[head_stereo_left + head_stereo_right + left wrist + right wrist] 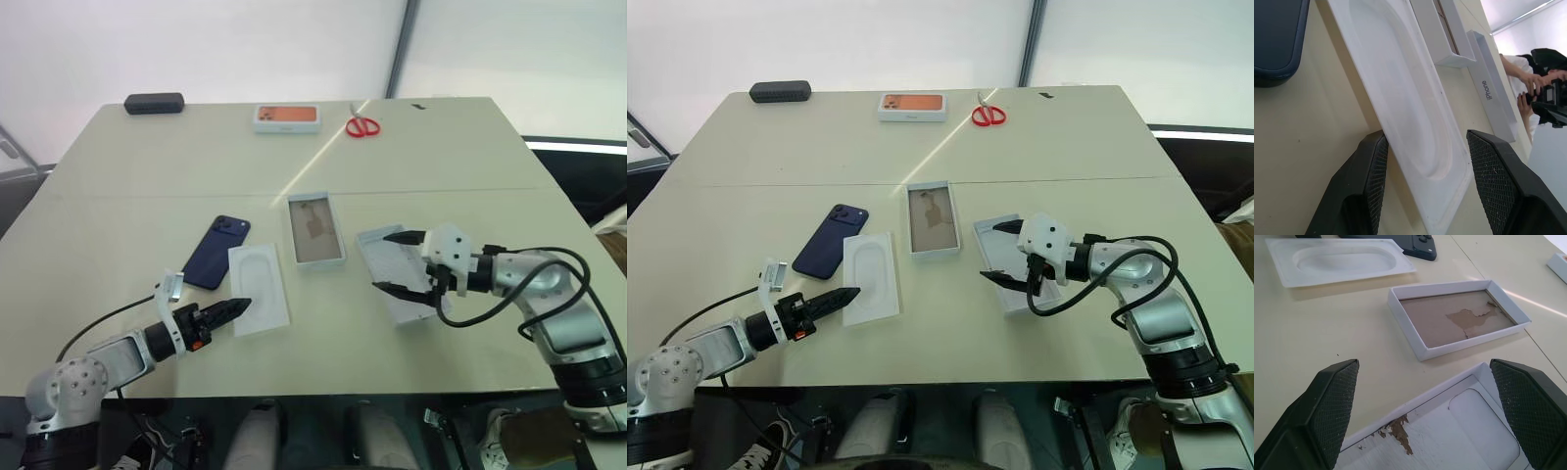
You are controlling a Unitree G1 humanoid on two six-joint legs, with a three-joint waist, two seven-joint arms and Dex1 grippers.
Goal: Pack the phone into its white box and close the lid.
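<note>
Left hand (238, 306) half apart astride flat white plastic insert (260, 288); right hand (393, 261) wide apart over deep white cardboard lid (397, 284). Risk: pinching insert, not dark navy-blue phone (217, 251) beside it.

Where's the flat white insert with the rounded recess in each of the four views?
Left eye: insert right of the phone, ahead of the left claw.
Right eye: between phone and white box.
Left wrist: runs diagonally between the claw's fingers.
Right wrist: far corner, beyond the white box.
Shared landmark: the brown-floored white box.
</note>
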